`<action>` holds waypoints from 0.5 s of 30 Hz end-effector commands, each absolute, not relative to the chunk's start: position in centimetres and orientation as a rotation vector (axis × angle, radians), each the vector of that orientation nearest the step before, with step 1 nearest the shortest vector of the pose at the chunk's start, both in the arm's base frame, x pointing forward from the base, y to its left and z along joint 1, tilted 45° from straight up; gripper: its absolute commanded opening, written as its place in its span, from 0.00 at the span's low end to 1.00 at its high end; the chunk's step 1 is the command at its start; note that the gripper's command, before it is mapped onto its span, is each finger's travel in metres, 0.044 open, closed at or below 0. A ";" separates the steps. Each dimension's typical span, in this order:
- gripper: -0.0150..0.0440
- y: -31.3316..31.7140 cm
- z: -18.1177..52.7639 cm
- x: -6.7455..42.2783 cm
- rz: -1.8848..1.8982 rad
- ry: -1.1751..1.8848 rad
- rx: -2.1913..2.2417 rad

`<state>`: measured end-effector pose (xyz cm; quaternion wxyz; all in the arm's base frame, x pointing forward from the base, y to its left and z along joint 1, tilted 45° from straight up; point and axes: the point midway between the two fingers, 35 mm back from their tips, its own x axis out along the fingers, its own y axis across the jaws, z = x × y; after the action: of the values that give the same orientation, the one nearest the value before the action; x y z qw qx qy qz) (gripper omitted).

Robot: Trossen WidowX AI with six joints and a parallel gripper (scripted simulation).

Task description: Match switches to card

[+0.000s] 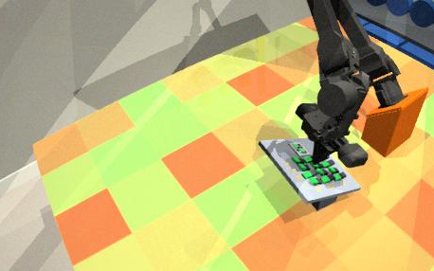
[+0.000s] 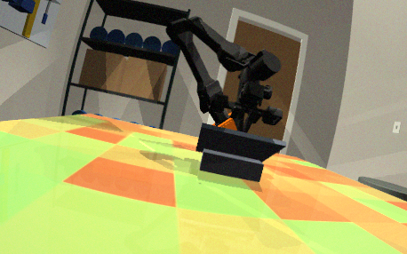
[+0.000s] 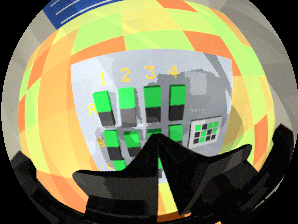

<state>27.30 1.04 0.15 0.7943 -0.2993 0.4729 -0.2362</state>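
A grey switch panel (image 1: 276, 151) (image 3: 200, 75) (image 2: 240, 144) sits tilted on a dark base (image 2: 231, 165). It carries a grid of green and dark grey rocker switches (image 1: 320, 171) (image 3: 127, 104), with columns numbered 1 to 4. The small card (image 1: 299, 148) (image 3: 206, 131) lies beside the grid. My gripper (image 1: 318, 158) (image 3: 156, 137) (image 2: 244, 125) is shut with nothing between the fingers. Its tips point down, low over the grid's second row near the third column, and hide the switch there. I cannot tell whether they touch. The nearer rows are hidden in the wrist view.
An orange box (image 1: 393, 123) stands just behind the panel, next to the arm. A shelf rack (image 2: 124, 58) (image 1: 422, 19) with blue items stands at the back. A dark round bin (image 2: 393, 189) sits off the table's edge. The table has orange, yellow and green squares.
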 end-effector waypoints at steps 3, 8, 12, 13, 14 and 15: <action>0.25 1.0 0.0 27.3 -0.505 1.021 -0.646; 0.25 0.9 -0.1 27.3 -0.505 1.021 -0.646; 0.25 0.9 -0.1 27.4 -0.505 1.021 -0.646; 0.25 0.9 -0.1 27.4 -0.505 1.021 -0.646; 0.25 0.9 -0.1 27.4 -0.505 1.021 -0.646; 0.25 0.9 -0.1 27.4 -0.505 1.021 -0.646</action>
<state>27.42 0.93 0.05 0.7950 -0.2987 0.4721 -0.2363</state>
